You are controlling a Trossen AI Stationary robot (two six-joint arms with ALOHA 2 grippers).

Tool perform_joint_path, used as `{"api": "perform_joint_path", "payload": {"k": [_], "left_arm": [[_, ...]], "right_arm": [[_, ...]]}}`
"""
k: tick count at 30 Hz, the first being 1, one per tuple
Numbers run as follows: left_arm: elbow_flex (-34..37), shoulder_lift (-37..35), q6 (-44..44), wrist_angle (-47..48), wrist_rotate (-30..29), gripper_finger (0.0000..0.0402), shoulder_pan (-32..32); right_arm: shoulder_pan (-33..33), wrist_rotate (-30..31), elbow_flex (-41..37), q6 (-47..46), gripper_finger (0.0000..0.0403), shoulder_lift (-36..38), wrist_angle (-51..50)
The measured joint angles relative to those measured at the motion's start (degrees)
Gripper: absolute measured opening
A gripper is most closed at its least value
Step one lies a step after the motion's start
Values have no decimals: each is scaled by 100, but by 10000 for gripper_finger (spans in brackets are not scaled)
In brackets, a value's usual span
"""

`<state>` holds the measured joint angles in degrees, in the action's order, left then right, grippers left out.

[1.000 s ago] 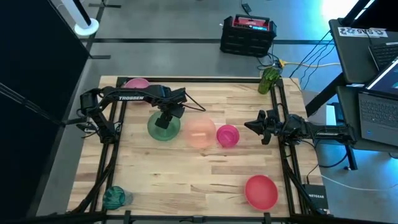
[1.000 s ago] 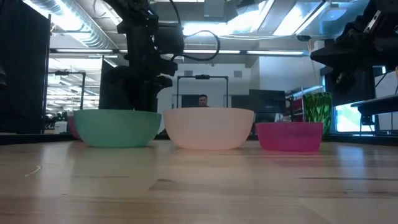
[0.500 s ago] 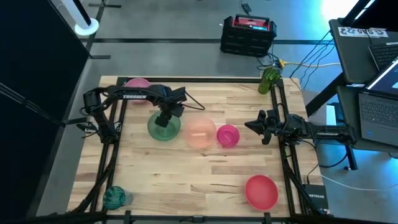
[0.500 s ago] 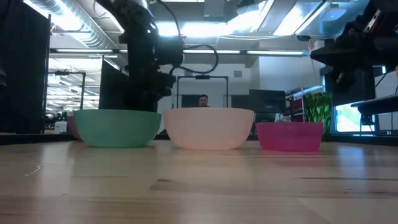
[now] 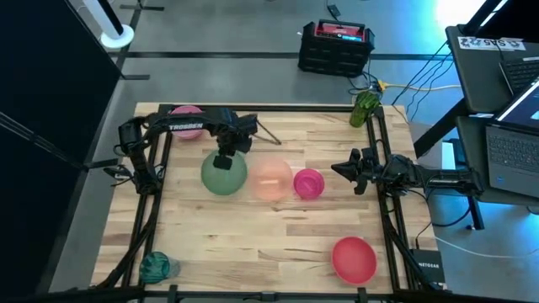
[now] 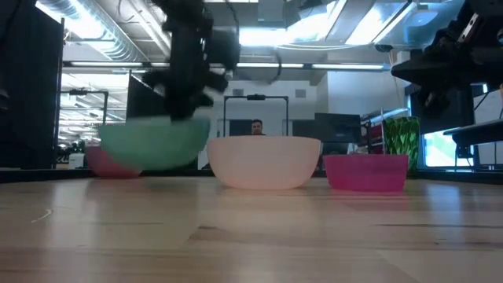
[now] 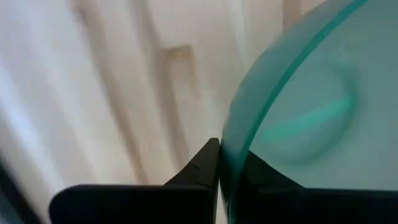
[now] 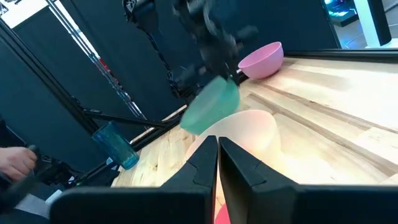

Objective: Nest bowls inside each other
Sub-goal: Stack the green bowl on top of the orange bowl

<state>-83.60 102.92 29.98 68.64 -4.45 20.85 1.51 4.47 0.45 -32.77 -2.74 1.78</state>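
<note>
The green bowl (image 5: 224, 174) hangs tilted just above the table's left half, with my left gripper (image 5: 223, 158) shut on it; the low view shows the green bowl (image 6: 153, 145) off the wood. To its right, the peach bowl (image 5: 270, 180) and the magenta bowl (image 5: 308, 183) stand in a row on their bases. A pink bowl (image 5: 186, 120) sits at the far left, a red bowl (image 5: 353, 258) near right, and a teal cup (image 5: 155, 267) at the near left corner. My right gripper (image 5: 345, 171) waits shut at the right edge. My left gripper holds the green bowl by its rim (image 7: 222, 168) on the bowl's far side, one finger inside the bowl and one outside. The fingers come from above, pointing down. The bowl hangs below them, tilted and clear of the table.
A green bottle-like thing (image 5: 365, 108) stands at the far right corner. Black frame rails (image 5: 143, 210) run along the table's left and right edges. Bare wood (image 5: 253, 236) lies across the near middle. A person (image 6: 257, 126) shows far behind the table.
My left gripper has shut on the green bowl's rim, risen and gone a little toward the far edge. The green bowl, which stood flat on the table, is now lifted clear and tipped. The other bowls have stayed put.
</note>
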Motion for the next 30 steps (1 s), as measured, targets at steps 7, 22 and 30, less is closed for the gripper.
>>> {"api": "perform_joint_path", "payload": {"k": [7, 22, 30], "left_arm": [[-1794, -14, -1224, 723, 529, 0, -120], [-2706, 1609, -2247, -132, 845, 0, -512], [-2852, 2386, -2325, -243, 1046, 0, -394]], "right_arm": [[1, 0, 0, -7, 0, -2, -37], [-1, -52, 0, -75, 0, -1, -49], [-1, -103, 0, -131, 0, -2, -61]]}}
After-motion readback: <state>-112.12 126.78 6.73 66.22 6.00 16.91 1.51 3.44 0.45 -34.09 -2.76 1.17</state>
